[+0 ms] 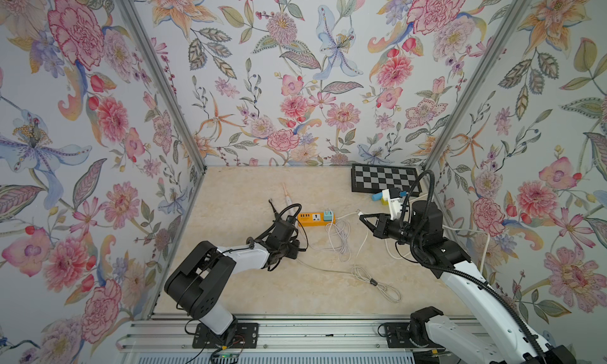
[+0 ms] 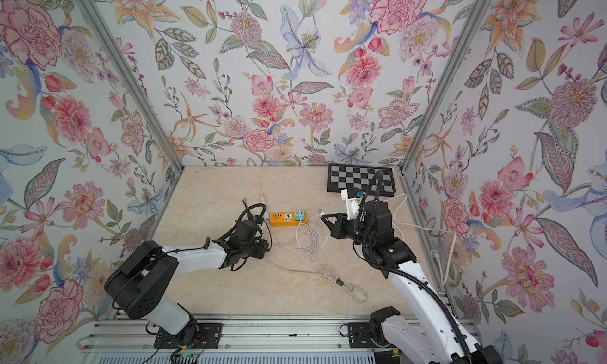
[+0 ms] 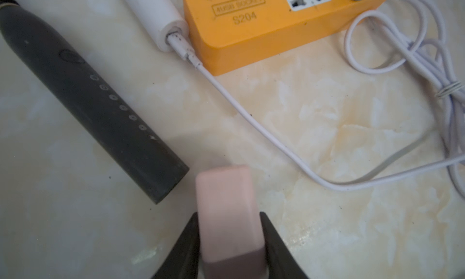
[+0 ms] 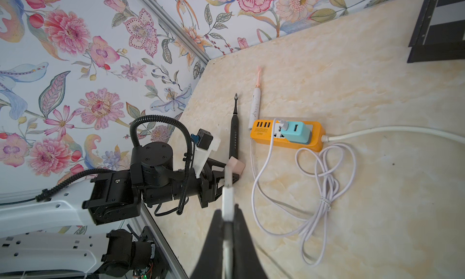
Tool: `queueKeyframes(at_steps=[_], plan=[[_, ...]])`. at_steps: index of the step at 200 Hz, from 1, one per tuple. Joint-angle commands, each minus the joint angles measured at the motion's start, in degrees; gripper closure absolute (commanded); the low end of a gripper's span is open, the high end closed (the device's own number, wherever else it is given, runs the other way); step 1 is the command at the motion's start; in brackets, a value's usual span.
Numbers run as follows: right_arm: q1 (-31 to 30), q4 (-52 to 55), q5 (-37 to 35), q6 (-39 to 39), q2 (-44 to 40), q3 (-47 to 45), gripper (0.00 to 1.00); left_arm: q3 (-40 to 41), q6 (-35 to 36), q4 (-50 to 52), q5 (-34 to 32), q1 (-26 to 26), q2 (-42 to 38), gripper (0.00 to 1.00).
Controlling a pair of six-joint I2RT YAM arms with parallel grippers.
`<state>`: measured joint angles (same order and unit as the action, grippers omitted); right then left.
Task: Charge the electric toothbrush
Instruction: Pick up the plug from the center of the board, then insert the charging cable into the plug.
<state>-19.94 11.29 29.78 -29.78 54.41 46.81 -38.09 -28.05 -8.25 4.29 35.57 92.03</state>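
A black electric toothbrush [image 3: 88,94] lies on the marble table beside a white one [image 3: 156,13] with a pink head. The white toothbrush [image 4: 254,111] has a white cable plug [image 3: 180,42] in its base. An orange power strip [image 3: 251,31] sits next to them. My left gripper [image 3: 229,214] is closing on a pink block [image 3: 224,189], just off the black toothbrush's base end. My right gripper [image 4: 227,209] is shut on a white cable plug [image 4: 228,182] that sticks out past its tips. In both top views it hovers right of the strip [image 1: 312,219], plug [image 1: 359,212] forward.
A teal adapter [image 4: 295,134] with a white cable sits in the strip. A looped white cable bundle [image 1: 338,237] lies in front of the strip, and another tied cable [image 1: 374,282] lies nearer the front edge. A checkerboard [image 1: 384,178] lies at the back right.
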Motion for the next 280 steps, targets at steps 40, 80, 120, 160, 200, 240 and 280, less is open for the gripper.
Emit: queueKeyframes(at_steps=[40, 80, 120, 160, 200, 240, 280], plan=[[0.8, 0.1, 11.5, 6.8, 5.5, 3.2, 0.99, -0.8, 12.1, -9.0, 6.1, -0.3, -9.7, 0.98], [3.6, 4.4, 16.7, 12.1, 11.9, 8.6, 0.99, -12.1, 41.1, -4.9, 21.1, -0.5, -12.2, 0.82], [5.0, 4.4, 21.5, 13.8, 13.9, 12.0, 0.98, -18.6, 74.0, 1.8, 18.9, -1.2, -10.6, 0.82], [3.9, 4.4, 27.9, 13.7, 18.4, 14.1, 0.98, -27.0, 93.1, 8.5, 20.4, -2.8, -4.1, 0.86], [1.9, 4.5, 28.3, 17.0, 20.8, 15.2, 0.97, -32.8, 99.9, 16.8, 28.4, -2.9, -0.7, 0.93], [1.9, 5.2, 25.6, 21.6, 23.4, 16.7, 0.96, -36.9, 103.4, 22.3, 29.1, -2.8, 1.8, 1.0], [1.9, 9.9, 22.5, 27.0, 27.2, 19.2, 0.96, -36.2, 103.9, 19.7, 29.5, -2.8, 1.2, 0.99]])
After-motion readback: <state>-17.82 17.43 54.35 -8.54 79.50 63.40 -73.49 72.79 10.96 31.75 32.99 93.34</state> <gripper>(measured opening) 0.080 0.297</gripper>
